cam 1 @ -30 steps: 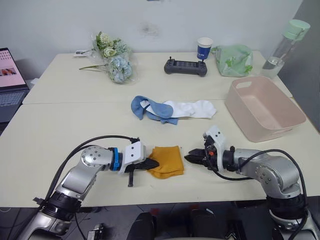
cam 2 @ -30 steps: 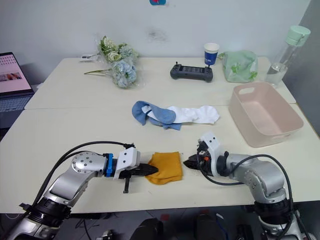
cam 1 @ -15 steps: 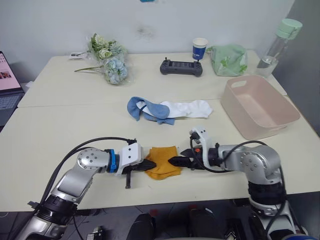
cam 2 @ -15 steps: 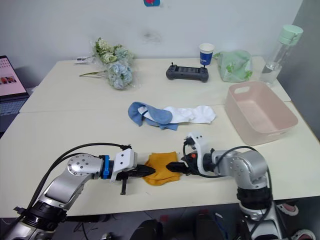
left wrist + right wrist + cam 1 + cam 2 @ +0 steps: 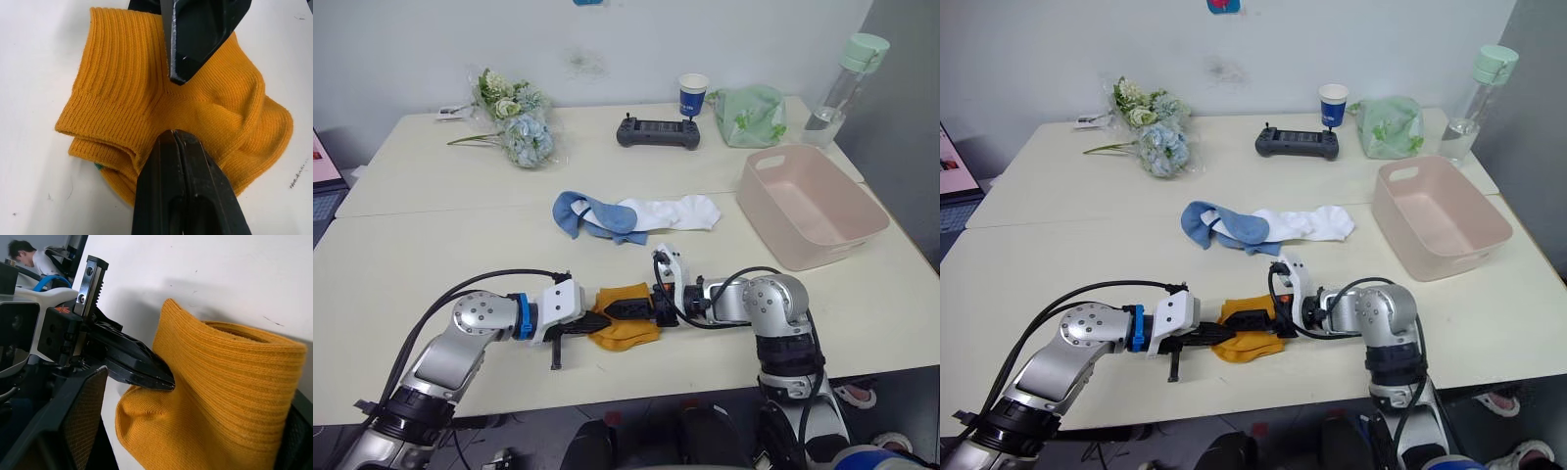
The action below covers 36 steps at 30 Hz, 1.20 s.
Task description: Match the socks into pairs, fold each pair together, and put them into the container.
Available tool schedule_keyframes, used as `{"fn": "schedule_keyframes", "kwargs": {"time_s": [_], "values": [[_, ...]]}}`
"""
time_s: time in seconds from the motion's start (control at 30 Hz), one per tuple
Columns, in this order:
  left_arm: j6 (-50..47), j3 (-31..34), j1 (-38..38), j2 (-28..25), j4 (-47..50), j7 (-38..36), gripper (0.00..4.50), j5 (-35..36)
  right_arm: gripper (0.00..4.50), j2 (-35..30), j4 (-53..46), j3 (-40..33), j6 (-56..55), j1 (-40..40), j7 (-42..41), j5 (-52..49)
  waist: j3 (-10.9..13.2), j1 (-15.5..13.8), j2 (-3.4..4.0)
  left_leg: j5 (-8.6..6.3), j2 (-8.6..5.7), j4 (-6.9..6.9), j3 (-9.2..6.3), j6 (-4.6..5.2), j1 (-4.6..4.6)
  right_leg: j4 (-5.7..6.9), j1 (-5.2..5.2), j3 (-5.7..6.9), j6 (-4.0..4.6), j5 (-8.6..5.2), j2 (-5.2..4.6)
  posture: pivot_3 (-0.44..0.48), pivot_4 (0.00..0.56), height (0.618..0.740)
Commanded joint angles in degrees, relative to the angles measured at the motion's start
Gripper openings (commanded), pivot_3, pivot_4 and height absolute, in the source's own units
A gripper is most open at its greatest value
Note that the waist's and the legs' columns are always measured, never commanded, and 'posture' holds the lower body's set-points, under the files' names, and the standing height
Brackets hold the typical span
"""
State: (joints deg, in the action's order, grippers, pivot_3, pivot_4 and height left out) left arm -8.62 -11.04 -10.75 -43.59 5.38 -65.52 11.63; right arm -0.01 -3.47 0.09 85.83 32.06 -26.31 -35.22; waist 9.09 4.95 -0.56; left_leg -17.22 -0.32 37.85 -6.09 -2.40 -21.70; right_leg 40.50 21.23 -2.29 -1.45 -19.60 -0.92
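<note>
Here the left gripper's [image 5: 172,134] pressed-together fingers and the right gripper's [image 5: 625,306] spread fingers overlap the orange socks [image 5: 195,98].

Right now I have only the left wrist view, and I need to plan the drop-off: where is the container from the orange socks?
Observer: The pink container stands on the robot's right side of the table, farther back than the orange socks. It looks empty.
Operator: And the other socks?
Observer: The blue socks and white socks lie overlapping in one heap mid-table, behind the orange ones.
Operator: Whose black tip is opposite mine?
Observer: That is the right gripper, coming in from the robot's right over the orange socks to face the left gripper.
</note>
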Motion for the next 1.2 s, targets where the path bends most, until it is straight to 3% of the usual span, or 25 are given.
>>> {"fn": "schedule_keyframes", "kwargs": {"time_s": [0.03,0.2,0.33,0.4,0.57,0.6,0.77,1.07,1.2], "values": [[-1.4,1.6,0.6,-0.4,-0.9,1.4,0.00,-0.3,3.54,0.2,0.5,0.4,-1.0,0.4,-0.7,-1.1,0.0,0.0,0.01,0.00,0.00,0.00,0.00,0.00,-0.02,0.00,0.03,0.00,0.00,0.00,0.00,0.000,0.150,0.740],[-2.1,2.5,1.0,-0.1,-0.7,1.3,0.00,1.4,1.84,0.4,-0.2,0.4,-1.7,-0.1,-0.3,-1.4,0.0,0.0,0.01,0.00,0.00,0.01,0.01,0.00,-0.08,0.03,0.09,-0.02,0.00,0.00,0.00,0.000,0.150,0.740],[-6.0,4.4,0.9,1.8,2.0,0.4,0.00,7.5,0.44,1.2,-1.7,-1.2,-2.0,-1.3,1.2,-1.4,0.0,-0.1,0.01,0.00,0.00,0.01,-0.01,0.00,-0.11,0.03,0.11,-0.01,0.00,0.00,-0.01,0.000,0.150,0.740],[-9.2,5.5,-0.3,2.8,2.9,1.6,0.00,9.4,0.03,0.6,-3.1,-2.1,-1.9,-2.1,1.7,-1.4,0.0,-0.2,0.01,0.00,-0.01,0.02,0.00,0.00,-0.16,0.01,0.13,-0.01,-0.01,0.00,-0.02,0.000,0.150,0.740],[-22.8,7.0,-6.1,4.6,6.7,4.3,0.00,16.6,0.03,-2.8,-10.8,-5.4,-1.6,-4.3,3.2,-2.0,0.1,-0.7,-0.02,0.00,-0.04,0.08,-0.04,-0.01,-0.26,-0.01,0.14,0.04,-0.01,0.00,-0.06,0.000,0.150,0.740],[-24.1,6.8,-8.2,5.7,7.5,5.3,0.18,17.4,0.00,-3.9,-13.2,-6.5,-1.3,-4.7,3.3,-2.4,0.1,-0.9,-0.01,0.00,-0.07,0.08,-0.02,-0.01,-0.26,-0.05,0.13,0.01,-0.01,0.00,-0.07,0.000,0.150,0.740],[-32.9,5.9,-19.0,11.6,10.1,9.4,1.51,22.3,0.00,-6.1,-21.7,-14.5,0.7,-7.0,4.5,-5.3,0.1,-1.7,-0.03,0.01,-0.11,0.10,0.00,-0.03,-0.33,-0.13,0.11,0.05,-0.02,-0.01,-0.10,0.000,0.150,0.740],[-36.9,1.6,-37.8,19.6,4.9,13.6,4.31,20.2,0.00,-10.3,-37.0,-31.5,-1.5,-14.6,5.6,-11.9,0.1,-1.6,-0.03,0.02,-0.10,0.09,0.13,-0.04,-0.34,-0.18,0.09,-0.03,-0.02,-0.01,-0.06,0.000,0.150,0.740],[-37.0,1.3,-41.4,22.0,3.4,12.9,4.48,21.0,0.00,-14.8,-38.3,-39.3,-4.4,-12.2,6.9,-14.7,0.1,-1.6,-0.02,0.04,-0.10,0.08,0.20,-0.07,-0.33,-0.19,0.09,-0.06,-0.02,-0.01,-0.06,0.000,0.150,0.740]]}}
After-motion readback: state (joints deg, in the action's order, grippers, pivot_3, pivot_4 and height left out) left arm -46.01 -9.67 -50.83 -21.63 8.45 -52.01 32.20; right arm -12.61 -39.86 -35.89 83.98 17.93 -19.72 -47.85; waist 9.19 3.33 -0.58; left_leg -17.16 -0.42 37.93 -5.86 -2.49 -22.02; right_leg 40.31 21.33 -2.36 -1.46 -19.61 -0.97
